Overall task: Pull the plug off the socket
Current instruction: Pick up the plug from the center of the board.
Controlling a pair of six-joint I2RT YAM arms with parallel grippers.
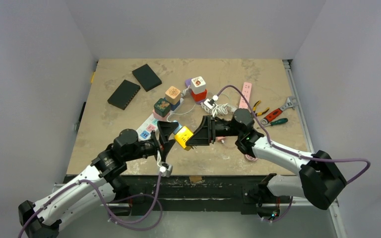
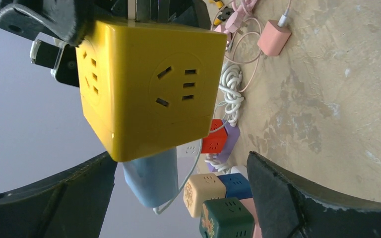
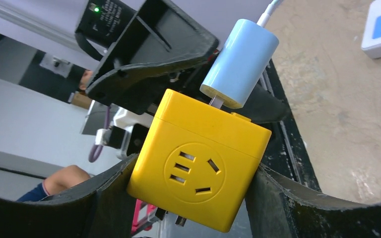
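Right fingers (image 3: 54, 208): nearest the lens in the right wrist view; pressed against two opposite sides of the yellow cube socket (image 3: 198, 163).
Right gripper (image 1: 191, 138): clamped on the cube, holding it clear of the table (image 1: 104, 129).
Socket position: aloft between the two arms, above the near part of the table.
Blue plug (image 3: 240, 62): seated in the cube face turned toward the left arm; short length of pin (image 3: 217, 101) showing between plug body and cube; white cable (image 3: 273, 7) leaving the far end.
Left gripper (image 2: 183, 163): jaws spread wide, gripping nothing.
Key relation: plug lying between the left fingers (image 2: 302, 198), closer to the finger at the left of the left wrist view; no contact visible on either side. Left arm nearer to the plug and free; right arm occupied with the cube.
Plug long axis: square to its host face, running from the cube toward the left wrist, roughly in line with the left fingers.
Plug heading: pins toward the cube and right arm, cable end toward the left arm.
Coming move (judged): closing the left jaws across the plug body, then drawing straight back along that axis against the right gripper's hold; a sideways pull likely to bind the pins.
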